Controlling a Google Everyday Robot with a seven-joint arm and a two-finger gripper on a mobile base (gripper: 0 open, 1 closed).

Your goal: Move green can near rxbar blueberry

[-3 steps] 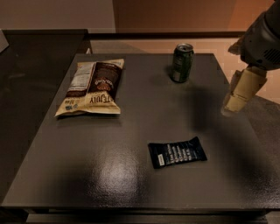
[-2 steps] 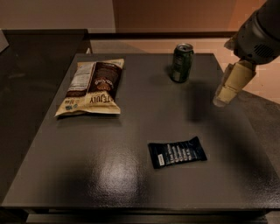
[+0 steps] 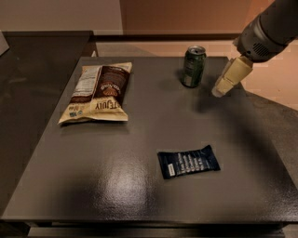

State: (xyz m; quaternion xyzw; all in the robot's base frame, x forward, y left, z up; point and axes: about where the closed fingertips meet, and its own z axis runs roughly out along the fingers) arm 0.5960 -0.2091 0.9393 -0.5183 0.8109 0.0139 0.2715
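A big dark table (image 3: 111, 186) fills the room's middle, with a pale wall (image 3: 60, 14) behind it. On the left side lies a tan and brown chip bag (image 3: 98, 92), flat. Further right, the green can (image 3: 193, 66) stands upright near the back edge. The rxbar blueberry (image 3: 188, 161) lies flat nearer the front, well apart from the can. The gripper (image 3: 219, 91) hangs just right of the can, not touching it; it is spread fully open. It has moved left, closer to the can. Nothing else has moved.
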